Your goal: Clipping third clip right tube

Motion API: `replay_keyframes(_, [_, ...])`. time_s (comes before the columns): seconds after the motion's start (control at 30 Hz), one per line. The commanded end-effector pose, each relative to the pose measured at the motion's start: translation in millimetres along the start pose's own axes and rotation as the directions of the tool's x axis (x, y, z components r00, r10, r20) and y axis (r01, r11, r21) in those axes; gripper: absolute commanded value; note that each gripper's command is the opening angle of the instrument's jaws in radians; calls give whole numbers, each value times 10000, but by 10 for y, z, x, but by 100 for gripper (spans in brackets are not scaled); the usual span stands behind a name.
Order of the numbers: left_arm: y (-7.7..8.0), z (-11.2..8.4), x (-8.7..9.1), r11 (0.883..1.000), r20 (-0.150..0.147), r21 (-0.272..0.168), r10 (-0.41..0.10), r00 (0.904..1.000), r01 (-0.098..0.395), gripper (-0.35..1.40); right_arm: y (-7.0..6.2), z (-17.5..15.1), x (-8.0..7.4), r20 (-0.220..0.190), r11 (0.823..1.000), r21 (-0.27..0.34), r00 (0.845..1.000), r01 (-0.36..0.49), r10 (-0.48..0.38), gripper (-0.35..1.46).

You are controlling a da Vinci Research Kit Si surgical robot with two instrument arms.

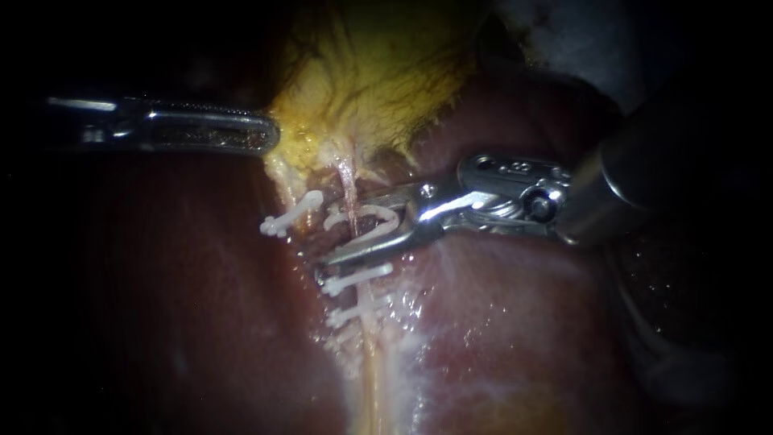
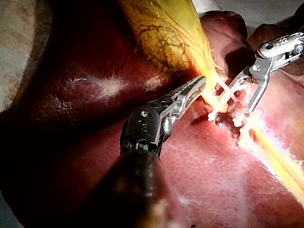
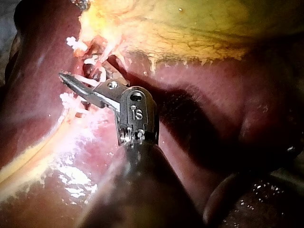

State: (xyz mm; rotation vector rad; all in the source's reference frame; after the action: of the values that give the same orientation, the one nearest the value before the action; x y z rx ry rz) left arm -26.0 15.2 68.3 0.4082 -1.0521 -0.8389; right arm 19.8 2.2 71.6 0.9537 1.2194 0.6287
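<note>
bare liver [image 1: 523, 322] all around, right instrument [image 1: 345, 228] holding clip [image 1: 380, 216] astride tube [image 1: 346, 179]

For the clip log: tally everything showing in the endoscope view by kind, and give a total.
2 slender metal instruments: left instrument, right instrument
4 white plastic clips: three closed, one open clip carried by the right instrument
2 organs: yellow gallbladder, dark red liver
Total: 8
</note>
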Motion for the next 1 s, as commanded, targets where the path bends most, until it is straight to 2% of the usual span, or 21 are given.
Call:
replay_keyframes(0.03, [0, 0, 0, 10000, 4, 11, 3, 10000, -3, -35, 2, -1, 0, -68, 9995, 278, 9999, -150, 152, 49])
replay_keyframes(0.17, [1, -1, 0, 10000, 2, 17, 4, 10000, -4, -35, 4, -1, 0, -291, 9932, 1090, 9986, -399, 433, 48])
replay_keyframes(0.37, [1, -2, 0, 10000, -1, 25, 4, 10000, -4, -35, 5, 3, 4, -577, 9853, 1655, 9970, -418, 520, 47])
replay_keyframes(0.63, [2, -3, -1, 10000, -4, 35, 2, 10000, -2, -35, 3, 1, 11, -683, 9837, 1740, 9960, -448, 575, 34])
replay_keyframes(1.0, [2, -3, -1, 10000, -5, 39, 3, 10000, -3, -35, 3, 2, 17, -837, 9861, 1519, 9932, -670, 804, -18])
